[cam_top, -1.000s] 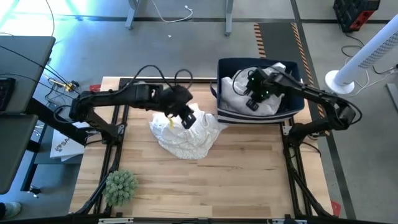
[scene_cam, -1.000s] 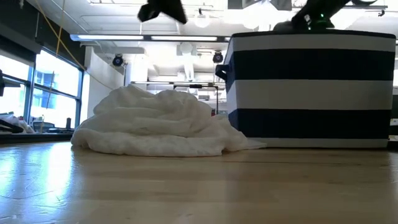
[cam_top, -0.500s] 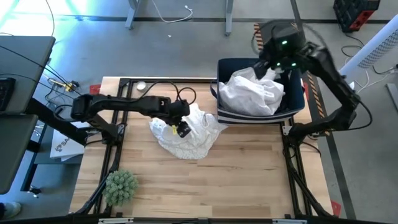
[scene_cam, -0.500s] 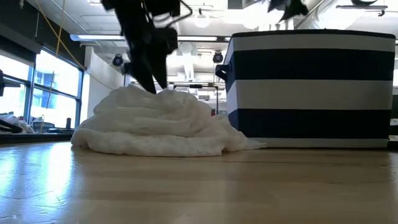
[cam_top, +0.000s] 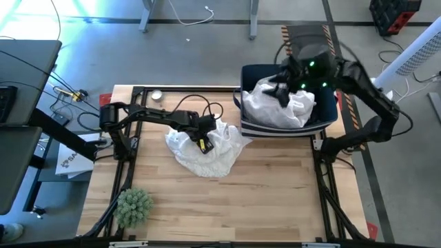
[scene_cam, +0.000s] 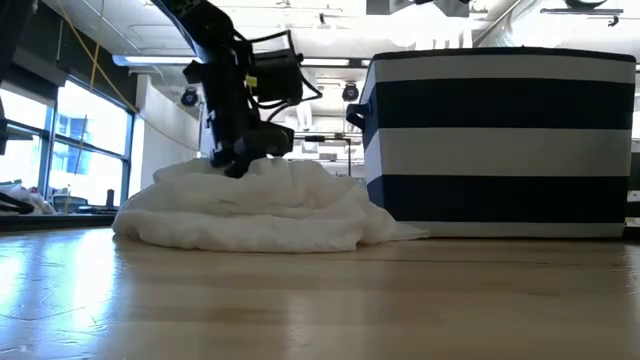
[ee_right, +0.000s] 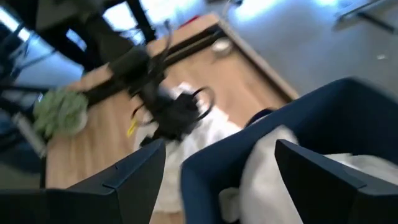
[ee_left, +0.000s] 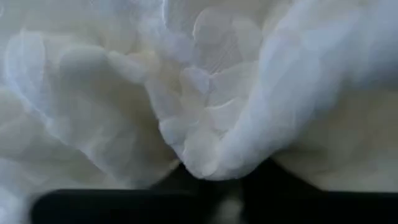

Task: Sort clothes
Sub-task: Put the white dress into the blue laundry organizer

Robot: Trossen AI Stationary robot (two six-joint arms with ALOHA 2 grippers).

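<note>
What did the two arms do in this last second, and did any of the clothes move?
The left gripper came down from above the table and now presses into the white garment pile. The right gripper rose out of the navy striped bin, leaving a white garment inside, and hangs open above it. The pile's outline, the bin and the green plant stayed put.

- Your high view looks straight down on the whole table [cam_top: 275, 186].
- Your low view sits at tabletop height, facing the room.
- Both share the white heap [cam_top: 207, 148] and striped bin [scene_cam: 500, 140].
- Your left wrist view sits very near cloth just beyond its fingers.
</note>
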